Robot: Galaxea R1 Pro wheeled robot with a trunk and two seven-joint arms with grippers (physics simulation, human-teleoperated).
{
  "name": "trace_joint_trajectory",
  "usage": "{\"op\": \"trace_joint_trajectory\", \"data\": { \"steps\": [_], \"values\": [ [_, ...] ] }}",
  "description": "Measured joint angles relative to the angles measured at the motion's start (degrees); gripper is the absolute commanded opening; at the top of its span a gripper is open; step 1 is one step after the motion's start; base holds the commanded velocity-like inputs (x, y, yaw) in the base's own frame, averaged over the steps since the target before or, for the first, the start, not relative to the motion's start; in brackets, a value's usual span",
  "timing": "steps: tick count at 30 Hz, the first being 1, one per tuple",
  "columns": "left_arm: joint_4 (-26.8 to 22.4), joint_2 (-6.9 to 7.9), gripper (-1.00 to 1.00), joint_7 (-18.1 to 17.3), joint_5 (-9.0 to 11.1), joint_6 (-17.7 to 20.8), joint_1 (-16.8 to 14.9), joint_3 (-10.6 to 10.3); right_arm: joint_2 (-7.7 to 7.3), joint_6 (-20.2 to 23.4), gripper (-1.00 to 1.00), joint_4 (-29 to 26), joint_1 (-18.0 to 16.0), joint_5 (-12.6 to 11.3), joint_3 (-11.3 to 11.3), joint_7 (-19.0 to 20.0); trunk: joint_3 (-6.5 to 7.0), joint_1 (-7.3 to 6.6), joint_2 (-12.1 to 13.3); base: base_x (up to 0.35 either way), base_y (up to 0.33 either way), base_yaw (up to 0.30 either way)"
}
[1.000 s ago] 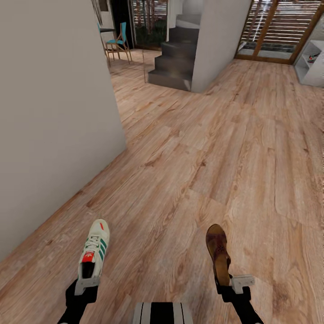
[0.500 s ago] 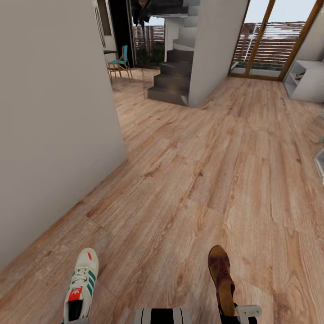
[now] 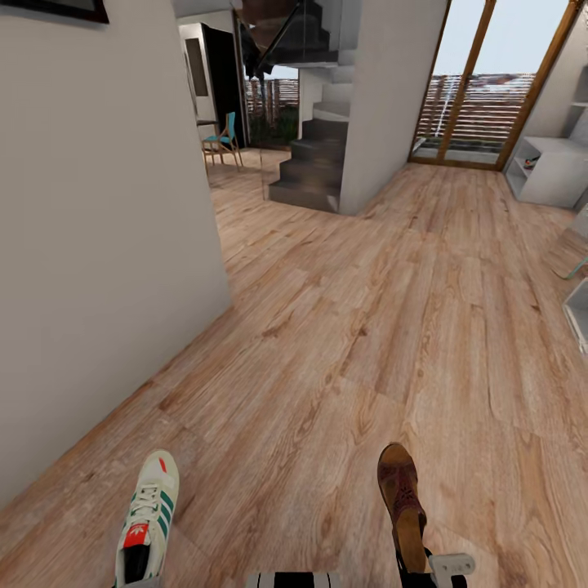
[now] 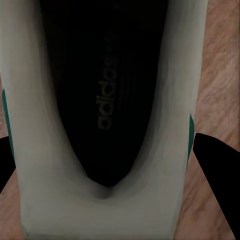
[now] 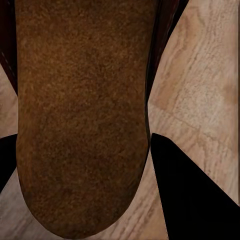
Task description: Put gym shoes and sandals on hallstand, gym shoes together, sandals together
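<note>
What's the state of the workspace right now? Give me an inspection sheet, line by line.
Surface: wood-plank corridor floor.
Job's things: gym shoe carried at the left, sandal at the right; white hallstand far off on the right.
Clutter: nothing seen.
Grippers: left gripper shut on the gym shoe's heel; right gripper shut on the sandal.
Cables: nothing seen.
Surroundings: grey wall at the left, dark stairs, blue chair, slatted glass doors.
</note>
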Motion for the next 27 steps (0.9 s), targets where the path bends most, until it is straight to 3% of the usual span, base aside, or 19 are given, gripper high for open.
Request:
{"op": "trace_joint_trajectory", "data": {
  "steps": [12, 27],
  "values": [
    [0.1, 0.04, -1.00, -0.1, -0.2, 0.0, 0.0, 0.0, 0.00, 0.0, -1.00, 0.0, 0.0, 0.0, 0.0, 0.0, 3.21, -2.64, 4.8, 0.000, 0.000, -0.023],
    [0.6, -0.04, -1.00, -0.1, -0.4, 0.0, 0.0, -0.1, 0.16, 0.1, -1.00, 0.0, 0.0, 0.0, 0.0, 0.0, 6.98, -5.93, 10.8, 0.000, 0.000, -0.208]
  ]
}}
